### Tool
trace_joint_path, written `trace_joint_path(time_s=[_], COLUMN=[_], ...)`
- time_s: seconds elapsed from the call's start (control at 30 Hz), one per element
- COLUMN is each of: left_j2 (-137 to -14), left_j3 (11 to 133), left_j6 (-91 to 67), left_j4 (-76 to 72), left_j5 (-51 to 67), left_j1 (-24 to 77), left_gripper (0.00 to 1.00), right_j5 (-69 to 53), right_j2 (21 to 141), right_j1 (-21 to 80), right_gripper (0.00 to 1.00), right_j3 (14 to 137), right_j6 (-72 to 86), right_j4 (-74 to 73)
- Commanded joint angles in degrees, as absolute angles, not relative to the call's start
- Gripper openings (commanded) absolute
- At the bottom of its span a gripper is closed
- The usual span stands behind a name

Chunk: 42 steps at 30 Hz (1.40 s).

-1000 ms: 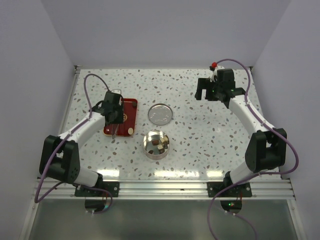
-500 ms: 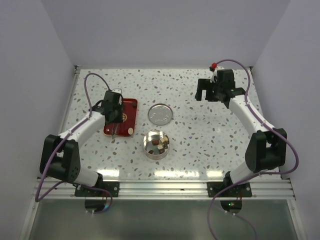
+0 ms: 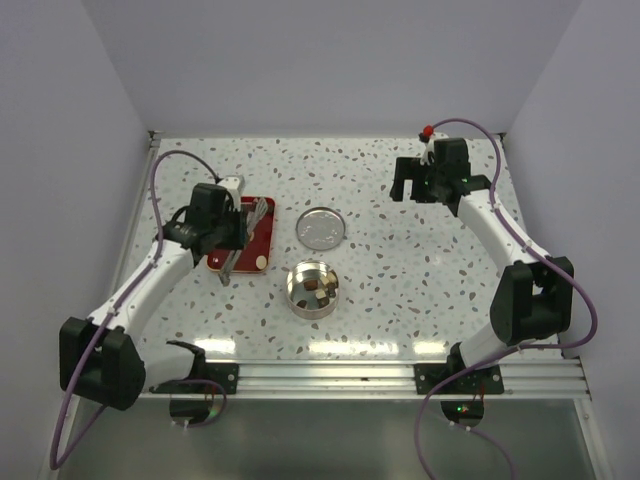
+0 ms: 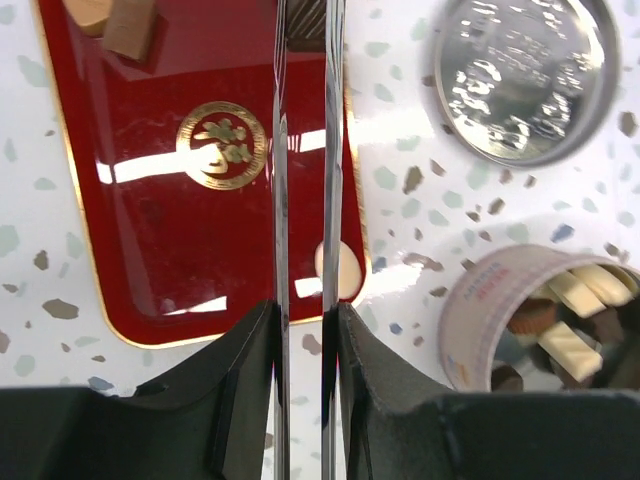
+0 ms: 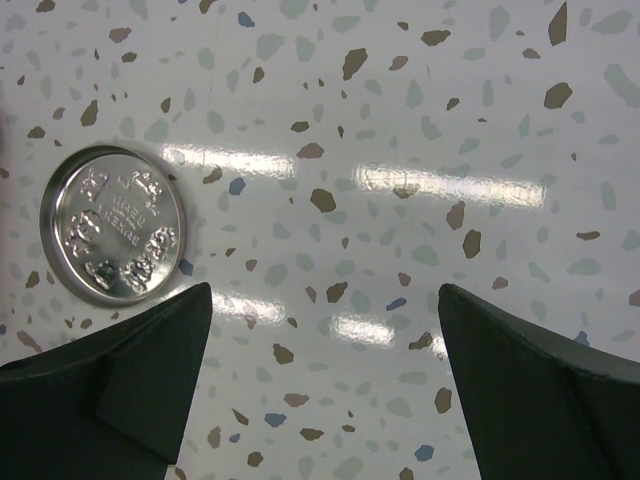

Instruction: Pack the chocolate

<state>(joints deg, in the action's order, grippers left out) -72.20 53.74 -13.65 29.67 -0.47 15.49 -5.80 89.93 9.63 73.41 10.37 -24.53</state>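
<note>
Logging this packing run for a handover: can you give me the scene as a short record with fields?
tin: open, chocolate chunks inside
lid: flat on table, apart from tin
red tray: few chunks on it
left gripper: jaws shut on tweezers, over tray
right gripper: jaws open, holding nothing, above table

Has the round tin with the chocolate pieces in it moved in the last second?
No. In the top view the tin sits where it was: just on the near side of the lid, with the same gap to the red tray.
</note>
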Motion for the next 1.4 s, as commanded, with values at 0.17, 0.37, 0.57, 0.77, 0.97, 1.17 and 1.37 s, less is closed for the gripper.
trace_joint_path(time_s=[0.17, 0.37, 0.57, 0.77, 0.97, 1.17, 1.37], left_j2=[-61.3, -57.0, -51.2, -46.8, -47.2, -48.1, -48.8], left_j3=[51.4, 49.9, 48.0, 45.2, 43.9, 44.5, 45.1], left_j6=[-16.9, -20.6, -22.8, -24.5, -24.7, -24.3, -24.0], left_j4=[33.5, 37.3, 43.9, 45.4, 44.5, 45.0, 45.3], left_j5=[9.2, 7.8, 9.3, 13.1, 14.7, 13.4, 12.6], left_j1=[25.5, 32.6, 34.0, 35.8, 36.9, 37.7, 37.9], left_gripper=[0.33, 0.33, 0.33, 0.33, 0.35, 0.39, 0.4], right_j5=[-7.4, -7.3, -7.2, -8.0, -8.1, -7.6, -7.8], right_j2=[90.0, 89.7, 89.8, 90.6, 90.3, 90.3, 90.3], right_j1=[9.5, 9.4, 9.5, 9.5, 9.5, 9.5, 9.5], right_gripper=[0.99, 0.99, 0.99, 0.99, 0.99, 0.99, 0.99], right_j3=[77.7, 77.8, 77.8, 78.2, 77.7, 77.9, 77.8], right_j6=[10.7, 10.9, 11.2, 11.9, 11.9, 11.5, 11.5], right_j4=[-24.5, -24.6, -24.8, -24.5, -24.4, -25.0, -24.8])
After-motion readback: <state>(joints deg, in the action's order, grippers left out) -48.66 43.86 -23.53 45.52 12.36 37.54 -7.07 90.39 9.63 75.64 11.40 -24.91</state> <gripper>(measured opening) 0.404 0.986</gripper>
